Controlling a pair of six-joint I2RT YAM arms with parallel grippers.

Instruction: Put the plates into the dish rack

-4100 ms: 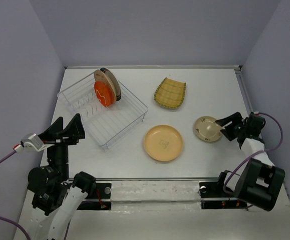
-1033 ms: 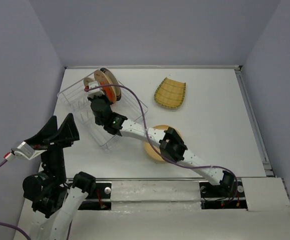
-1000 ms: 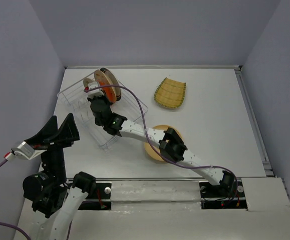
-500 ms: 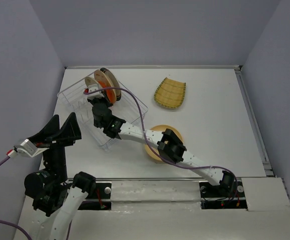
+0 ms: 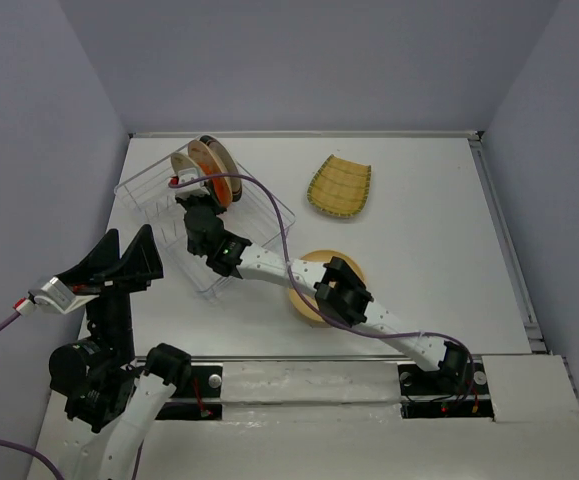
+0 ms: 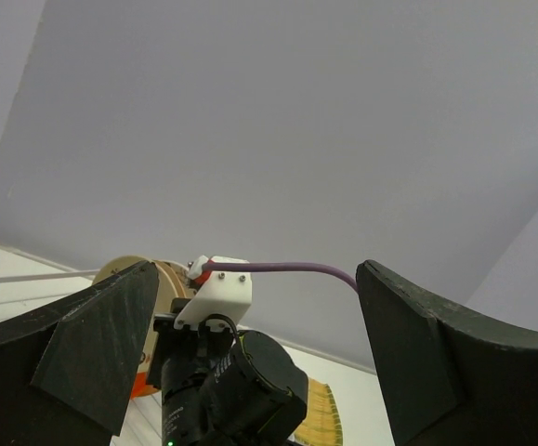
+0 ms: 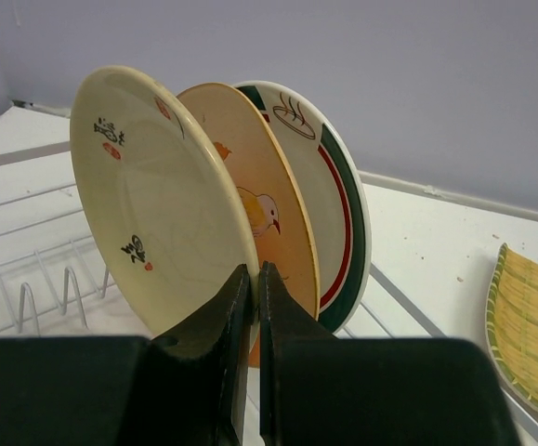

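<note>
Pinching cream plate by low rim, R claw sits above rack.

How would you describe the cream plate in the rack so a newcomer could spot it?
Find the white wire rack at the far left of the table. Three plates stand on edge in its far end. The cream plate is the leftmost; unlike the orange plate and green-rimmed plate, it bears only small black and red marks.
</note>
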